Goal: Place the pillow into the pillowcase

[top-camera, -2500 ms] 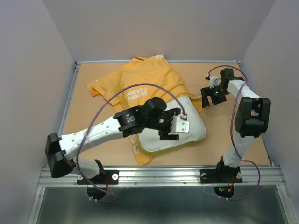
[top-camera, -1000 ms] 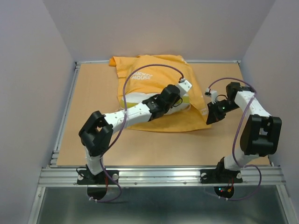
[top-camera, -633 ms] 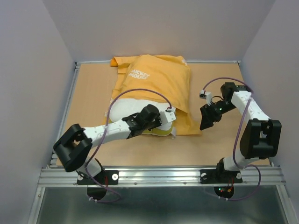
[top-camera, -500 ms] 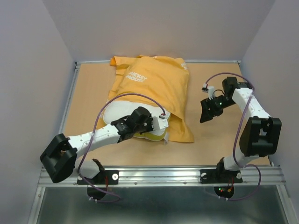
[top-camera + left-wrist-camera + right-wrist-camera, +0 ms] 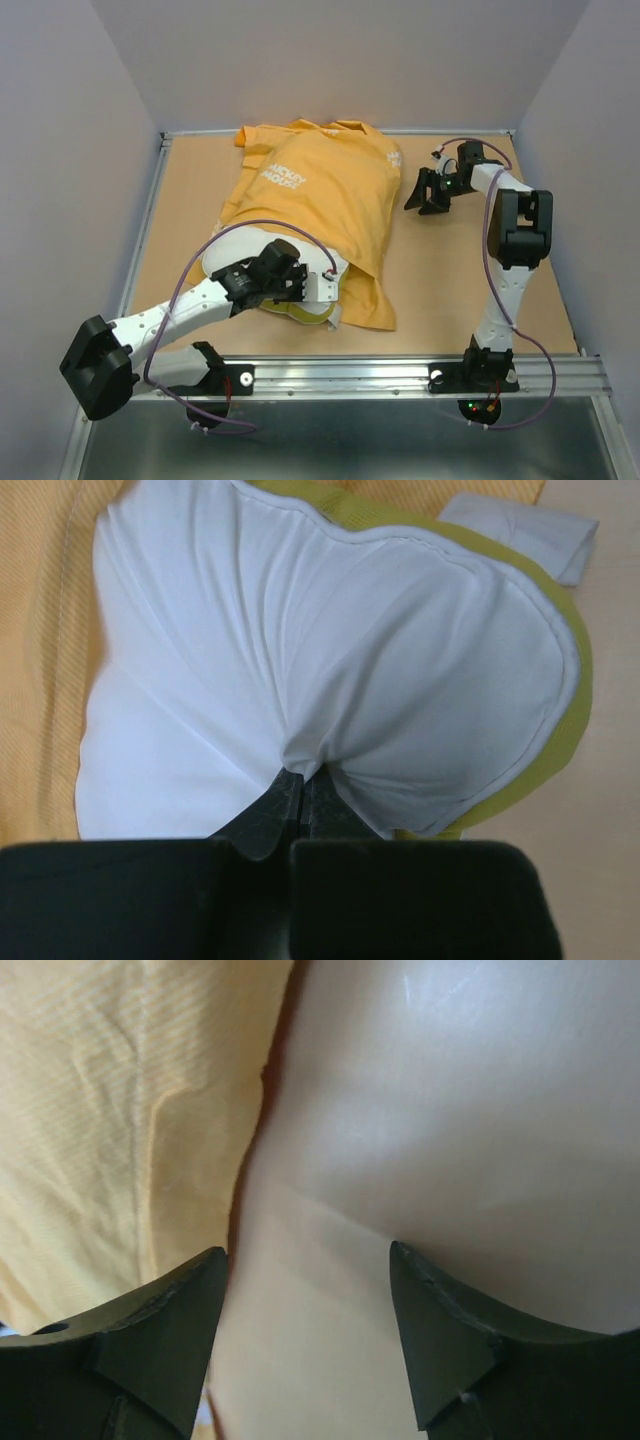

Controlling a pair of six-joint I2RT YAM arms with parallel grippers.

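Observation:
The orange-yellow pillowcase (image 5: 330,195) lies over most of the white pillow (image 5: 232,250), whose near end shows at the case's front left. My left gripper (image 5: 320,296) is shut, pinching a fold of the pillow (image 5: 330,650) just inside its yellow piping (image 5: 560,750). The pillowcase (image 5: 40,640) shows along the left of that view. My right gripper (image 5: 424,196) stands open over bare table just right of the case's far right edge, nothing between its fingers. In the right wrist view the pillowcase (image 5: 100,1110) lies left of the open right gripper (image 5: 305,1260).
A small white fabric tag (image 5: 520,528) lies on the table by the pillow's end. The wooden table (image 5: 470,280) has a raised metal rim (image 5: 150,200) on the left and back. The left arm stretches low across the near left.
The left gripper has drawn the pillow toward the near edge. The right gripper opened, let go of the pillowcase corner and moved to the far right beside the case.

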